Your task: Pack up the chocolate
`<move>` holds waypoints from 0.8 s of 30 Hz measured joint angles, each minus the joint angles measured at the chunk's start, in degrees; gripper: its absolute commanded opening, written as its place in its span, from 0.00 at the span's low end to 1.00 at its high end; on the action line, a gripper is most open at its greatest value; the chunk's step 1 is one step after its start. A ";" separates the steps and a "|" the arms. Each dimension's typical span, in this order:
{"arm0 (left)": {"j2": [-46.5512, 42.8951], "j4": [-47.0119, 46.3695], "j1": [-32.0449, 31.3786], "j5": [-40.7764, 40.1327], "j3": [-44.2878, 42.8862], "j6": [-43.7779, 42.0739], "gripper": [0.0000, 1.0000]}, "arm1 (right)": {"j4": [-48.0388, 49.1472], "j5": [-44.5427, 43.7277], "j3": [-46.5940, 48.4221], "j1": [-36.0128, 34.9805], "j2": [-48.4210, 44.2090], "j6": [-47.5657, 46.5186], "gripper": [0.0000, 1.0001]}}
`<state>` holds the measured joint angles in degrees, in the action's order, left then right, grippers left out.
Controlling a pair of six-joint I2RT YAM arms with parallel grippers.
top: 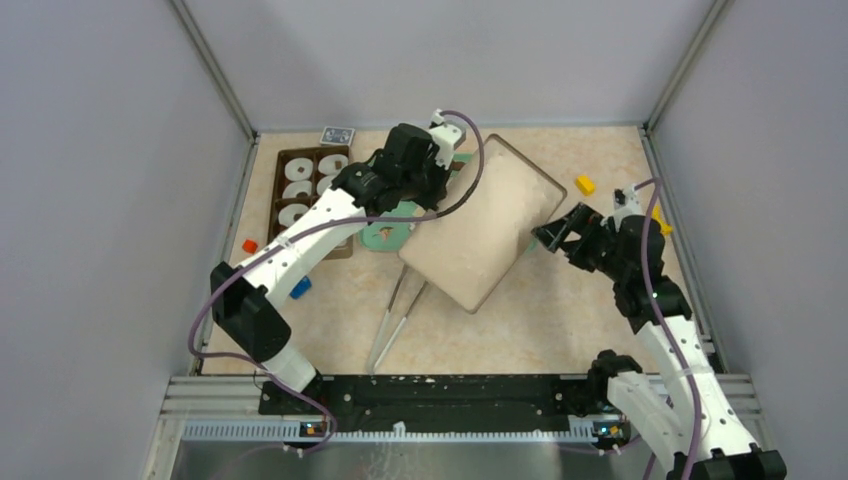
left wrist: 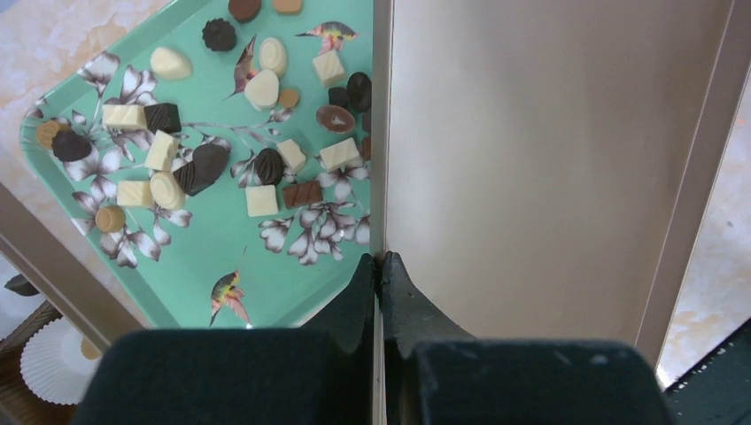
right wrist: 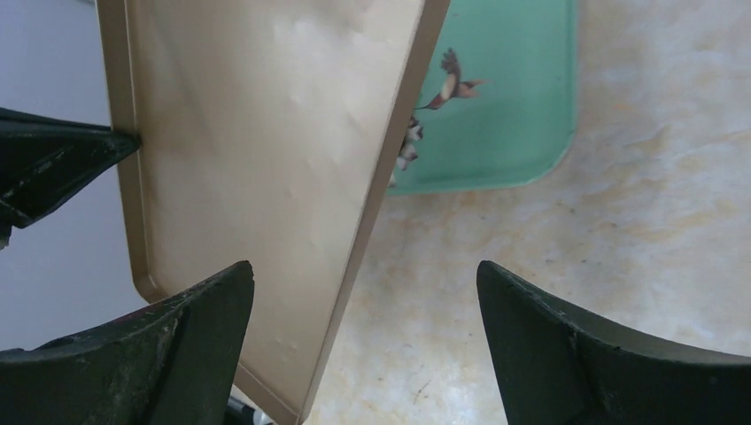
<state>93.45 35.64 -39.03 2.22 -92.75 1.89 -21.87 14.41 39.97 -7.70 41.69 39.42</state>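
The chocolate (left wrist: 212,159), several small dark, tan and cream pieces, lies loose on a green flowered tray (left wrist: 266,266). A beige lid (top: 480,235) is tilted up over that tray (top: 385,235) and hides most of it from above. My left gripper (left wrist: 379,261) is shut on the beige lid's (left wrist: 531,159) thin edge, at its far left side (top: 452,165). My right gripper (top: 552,235) is open at the lid's right side. In the right wrist view the lid's (right wrist: 266,133) edge runs between my right gripper's (right wrist: 365,270) spread fingers, which touch nothing.
A brown box (top: 282,170) with white paper cups stands at the back left. Metal tweezers (top: 395,320) lie in front of the lid. A yellow block (top: 585,184), an orange block (top: 249,245), a blue block (top: 300,288) and a card pack (top: 337,134) lie around.
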 measured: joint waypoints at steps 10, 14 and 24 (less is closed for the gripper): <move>-4.50 -1.42 0.76 7.76 1.60 1.68 0.00 | 18.86 16.20 -7.76 0.00 3.98 3.69 0.88; -5.57 -2.01 1.11 9.09 2.36 2.29 0.00 | 26.23 21.00 -7.76 0.00 5.44 5.53 0.60; -7.80 -3.13 2.38 14.75 4.04 5.31 0.92 | 41.00 26.86 -8.59 0.00 7.96 15.10 0.00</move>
<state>85.65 32.51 -36.64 16.97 -88.71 7.20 19.14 41.28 31.38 -7.70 49.65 54.52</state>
